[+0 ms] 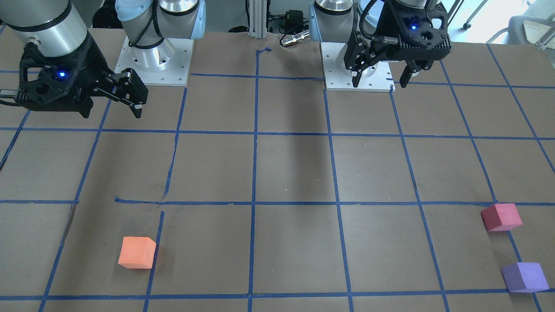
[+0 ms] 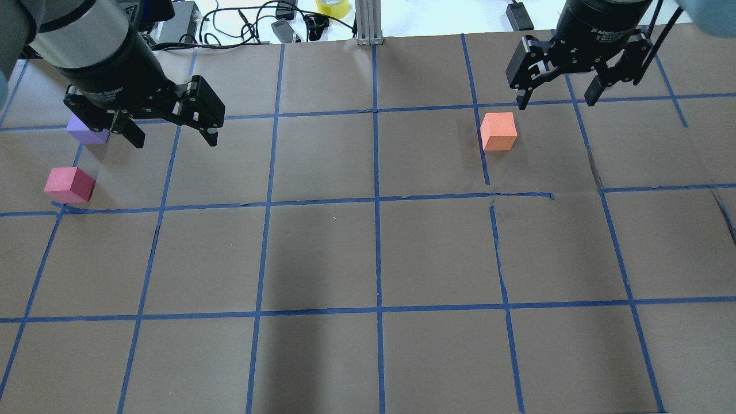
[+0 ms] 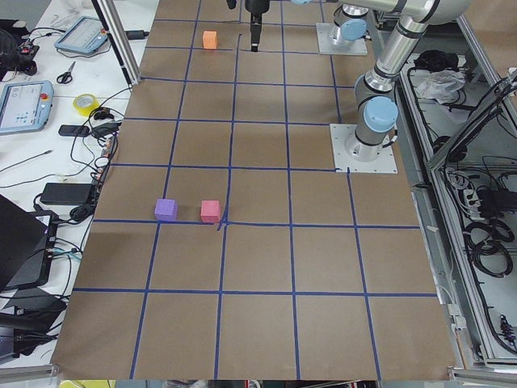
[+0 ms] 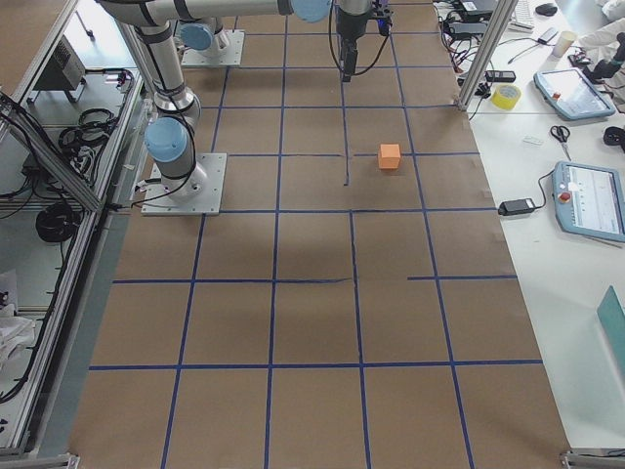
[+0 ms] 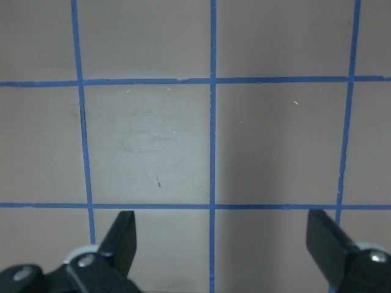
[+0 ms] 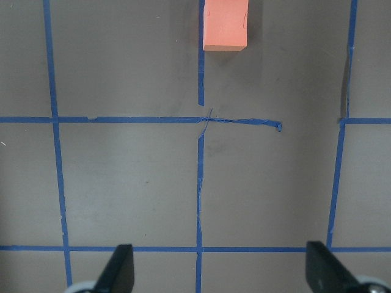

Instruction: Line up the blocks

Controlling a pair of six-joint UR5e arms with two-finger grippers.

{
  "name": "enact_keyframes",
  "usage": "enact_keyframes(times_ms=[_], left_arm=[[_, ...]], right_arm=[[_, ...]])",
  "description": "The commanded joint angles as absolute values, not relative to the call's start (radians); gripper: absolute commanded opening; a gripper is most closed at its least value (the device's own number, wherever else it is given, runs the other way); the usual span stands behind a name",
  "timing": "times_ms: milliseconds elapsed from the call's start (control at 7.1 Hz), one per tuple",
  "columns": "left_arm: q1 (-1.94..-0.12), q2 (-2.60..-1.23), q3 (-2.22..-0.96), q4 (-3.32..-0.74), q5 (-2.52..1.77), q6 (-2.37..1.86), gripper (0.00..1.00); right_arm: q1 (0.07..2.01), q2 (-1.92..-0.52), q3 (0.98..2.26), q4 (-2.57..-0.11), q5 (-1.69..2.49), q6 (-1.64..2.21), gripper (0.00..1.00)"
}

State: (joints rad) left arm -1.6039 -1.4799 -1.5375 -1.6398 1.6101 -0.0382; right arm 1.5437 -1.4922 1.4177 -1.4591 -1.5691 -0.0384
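The orange block (image 1: 137, 252) lies alone on the robot's right side of the table; it also shows in the overhead view (image 2: 498, 131) and at the top of the right wrist view (image 6: 225, 24). The reddish-pink block (image 2: 69, 184) and the purple block (image 2: 87, 130) lie close together, a small gap apart, on the robot's left side of the table. In the front view the pink block (image 1: 501, 216) and the purple block (image 1: 524, 277) sit at the far right. My left gripper (image 2: 175, 140) is open and empty, raised above the table. My right gripper (image 2: 556, 100) is open and empty, raised, short of the orange block.
The brown table carries a blue tape grid. The arm base plates (image 1: 154, 60) (image 1: 360, 69) stand at the robot's side. An aluminium post (image 2: 368, 23), cables and a yellow tape roll (image 2: 332, 7) lie beyond the far edge.
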Motion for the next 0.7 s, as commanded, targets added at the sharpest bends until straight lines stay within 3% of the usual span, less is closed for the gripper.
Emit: enact_keyframes(times_ms=[0, 282, 564], left_arm=[[-1.605, -1.477, -1.537, -1.640, 1.615, -0.034, 1.00], [-1.605, -1.479, -1.539, -1.640, 1.612, -0.038, 1.00], [-1.605, -1.474, -1.539, -1.640, 1.608, -0.040, 1.00]], right_arm=[[1.537, -1.483, 1.419, -1.466, -1.580, -0.044, 1.00], [1.537, -1.473, 1.413, -1.546, -1.620, -0.055, 1.00], [1.520, -1.314, 1.399, -1.675, -1.611, -0.057, 1.00]])
